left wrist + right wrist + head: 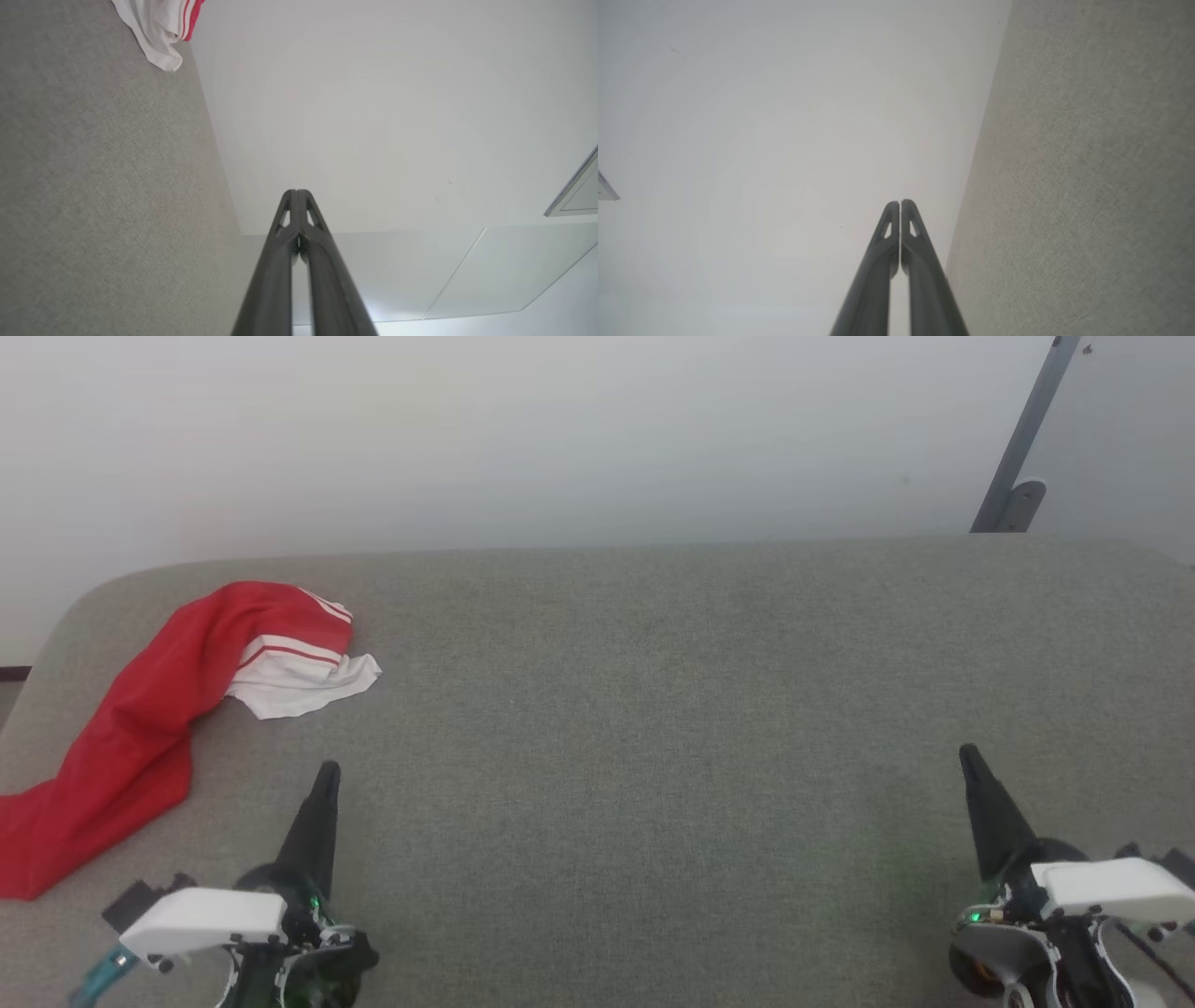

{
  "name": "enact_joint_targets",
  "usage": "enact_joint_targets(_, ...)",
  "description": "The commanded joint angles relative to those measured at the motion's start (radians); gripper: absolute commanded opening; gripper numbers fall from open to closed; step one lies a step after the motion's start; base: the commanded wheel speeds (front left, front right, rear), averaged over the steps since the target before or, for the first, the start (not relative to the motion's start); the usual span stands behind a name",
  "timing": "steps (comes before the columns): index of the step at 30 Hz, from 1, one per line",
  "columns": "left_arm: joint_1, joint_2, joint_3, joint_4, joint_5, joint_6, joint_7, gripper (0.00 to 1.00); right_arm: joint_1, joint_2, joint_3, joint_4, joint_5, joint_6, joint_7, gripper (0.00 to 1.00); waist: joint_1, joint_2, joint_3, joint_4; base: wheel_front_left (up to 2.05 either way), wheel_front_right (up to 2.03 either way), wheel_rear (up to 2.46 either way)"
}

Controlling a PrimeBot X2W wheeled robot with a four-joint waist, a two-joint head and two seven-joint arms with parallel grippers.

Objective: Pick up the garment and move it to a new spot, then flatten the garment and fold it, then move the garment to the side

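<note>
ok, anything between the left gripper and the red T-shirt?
Nothing visible. Bare grey tabletop is all that lies between the shut left gripper and the red T-shirt. The shirt lies crumpled ahead and to the gripper's left, near the table's left edge, and the two are not touching.

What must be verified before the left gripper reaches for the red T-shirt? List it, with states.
1. Red T-shirt found: ok, bunched at the grey table's left end.
2. T-shirt flat: not ok, crumpled.
3. Left gripper open: not ok, shut.
4. Right gripper open: not ok, shut.
5. Grippers apart from cloth: ok, neither touches it.
6. T-shirt wholly on table: cannot tell, cut off at the view's edge.
</note>
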Motion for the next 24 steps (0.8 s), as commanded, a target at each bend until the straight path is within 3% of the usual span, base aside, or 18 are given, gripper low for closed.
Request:
enact_joint_targets(1, 0.001, 0.0, 0.0, 0.003, 0.0, 0.0, 0.0, 1.0, 0.001, 0.0, 0.0, 0.003, 0.0, 0.0, 0.0, 1.0, 0.0, 0.0, 0.0, 0.0, 0.0, 0.0, 0.0)
enact_joint_targets(13, -0.003, 0.013, -0.002, 0.02, 0.043, 0.001, -0.035, 1.0, -0.022, -0.011, 0.012, 0.045, -0.019, 0.0, -0.018, 1.0, 0.0, 0.0, 0.001, 0.001, 0.0, 0.0, 0.0)
enact_joint_targets(24, -0.023, 0.049, -0.012, 0.012, 0.273, 0.031, -0.095, 1.0, -0.071, -0.064, 0.094, 0.064, -0.169, 0.0, -0.091, 1.0, 0.0, 0.0, 0.003, 0.002, 0.0, 0.0, 0.0)
